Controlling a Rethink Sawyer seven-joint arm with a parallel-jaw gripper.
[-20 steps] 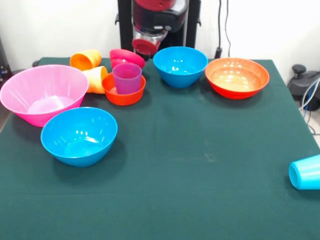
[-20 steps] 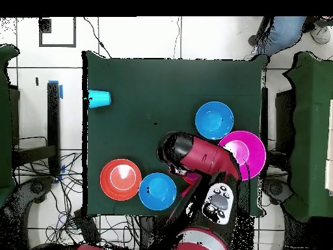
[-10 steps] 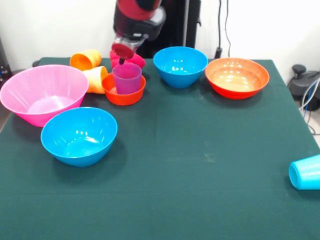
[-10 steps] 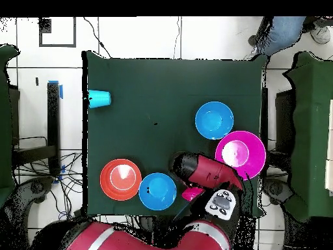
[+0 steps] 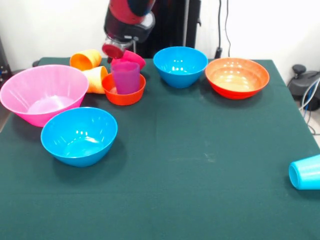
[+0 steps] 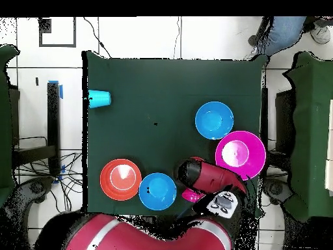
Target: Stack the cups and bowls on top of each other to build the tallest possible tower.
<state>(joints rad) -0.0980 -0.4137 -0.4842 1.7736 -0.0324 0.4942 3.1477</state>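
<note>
Purple cup [image 5: 125,76]: upright inside the small orange bowl [image 5: 123,90], far left part of the green table [image 5: 200,165], front view. Small magenta bowl [image 5: 131,57]: tipped on its side just behind that pair. Orange cup [image 5: 85,59] and yellow-orange cup [image 5: 95,79]: both lying on their sides, left of the small orange bowl. Large pink bowl [image 5: 43,93]: far left. Blue bowl, near [image 5: 79,135]: in front of the pink one. Blue bowl, far [image 5: 180,65]: beside the wide orange-red bowl [image 5: 236,77]. Light blue cup [image 5: 305,172]: on its side at the right edge. Gripper [image 5: 116,49]: above the magenta bowl and cups; whether its claw is wide or narrow cannot be told.

Overhead view: red arm [image 6: 208,179] covers the cup cluster. Visible: pink bowl [image 6: 240,154], two blue bowls [image 6: 214,120] [image 6: 157,191], orange-red bowl [image 6: 120,179], light blue cup [image 6: 99,98] well apart. A person's leg [image 6: 279,32] shows at the top edge.
</note>
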